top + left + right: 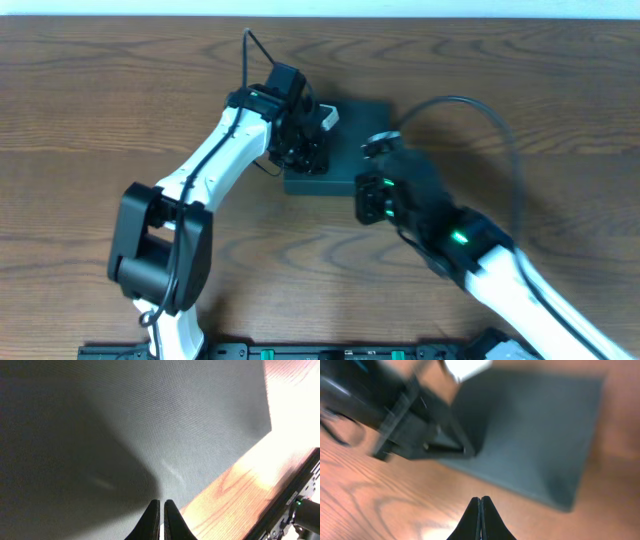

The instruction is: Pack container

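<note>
Right gripper (480, 501) sat nearest. Its jaws were clenched tight, the fingers met in one line, and nothing was between them. It hung over bare table (380, 510), just short of the container's near edge. The right arm (500, 270) came in from the lower right of the overhead view, white link low and dark wrist ahead of it. A black cable (485, 115) looped above it.

The left arm (215, 165) reached up from the near left and ended over the left part of the container (350, 160). Left gripper (162, 506) was also clamped, with only a thin slit between the tips and nothing held. The tips pointed down at the container's top face. I could not tell whether they touched it.

The container was a dark teal-green square box around the middle of the table, a bit toward the far side, between the two grippers. Its top looked flat with the lid down. In the left wrist view its fine-textured surface (150, 420) filled most of the frame, with a wood strip (235, 490) at lower right and the robot's black base rail past that. In the right wrist view the container (535, 435) lay beyond the fingertips, and the left gripper's dark, blurred body stood at its left edge. A white piece (467, 367) showed at the far corner by the left gripper, but it was too blurred to identify. Beyond the box there was only wood.
</note>
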`<state>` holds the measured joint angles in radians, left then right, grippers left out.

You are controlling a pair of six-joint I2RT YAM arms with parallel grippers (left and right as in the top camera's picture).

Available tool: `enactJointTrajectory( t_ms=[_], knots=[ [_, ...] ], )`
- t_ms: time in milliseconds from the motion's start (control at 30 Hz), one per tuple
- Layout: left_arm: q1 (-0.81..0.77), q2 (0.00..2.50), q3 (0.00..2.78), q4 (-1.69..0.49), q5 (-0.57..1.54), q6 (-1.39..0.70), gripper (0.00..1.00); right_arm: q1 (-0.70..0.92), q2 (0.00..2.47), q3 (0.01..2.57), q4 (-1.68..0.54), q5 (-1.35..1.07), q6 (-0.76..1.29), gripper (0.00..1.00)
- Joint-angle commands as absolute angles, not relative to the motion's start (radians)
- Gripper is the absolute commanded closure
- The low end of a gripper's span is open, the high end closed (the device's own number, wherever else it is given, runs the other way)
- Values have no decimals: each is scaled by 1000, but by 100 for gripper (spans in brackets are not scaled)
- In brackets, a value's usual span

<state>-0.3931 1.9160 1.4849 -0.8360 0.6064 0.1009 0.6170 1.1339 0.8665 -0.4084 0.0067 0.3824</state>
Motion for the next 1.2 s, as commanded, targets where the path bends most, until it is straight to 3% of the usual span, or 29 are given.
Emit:
enactJointTrajectory(
  t_ms=[0, 200, 267, 333, 367, 400, 433, 867, 1167],
  knots=[
    [-368, 1777, 1484, -840, 593, 88, 94, 569, 1041, 872, -435, 71, 316, 98],
    [-311, 1529, 1484, -841, 456, 59, 94, 447, 944, 872, -465, 63, 316, 98],
    [-291, 1455, 1484, -849, 444, 59, 94, 436, 927, 872, -463, 64, 316, 85],
    [-282, 1400, 1484, -853, 445, 59, 85, 434, 915, 872, -461, 64, 316, 61],
    [-281, 1373, 1484, -853, 444, 59, 66, 434, 912, 872, -461, 64, 316, 44],
    [-281, 1348, 1484, -852, 444, 59, 38, 434, 912, 872, -463, 64, 317, 11],
    [-281, 1332, 1484, -852, 444, 59, 5, 434, 912, 872, -466, 63, 317, 1],
    [-282, 1304, 1484, -1058, 437, 41, 5, 435, 979, 871, -742, 59, 320, 1],
    [-282, 1304, 1484, -1059, 437, 41, 5, 435, 1014, 871, -752, 60, 320, 1]
  ],
)
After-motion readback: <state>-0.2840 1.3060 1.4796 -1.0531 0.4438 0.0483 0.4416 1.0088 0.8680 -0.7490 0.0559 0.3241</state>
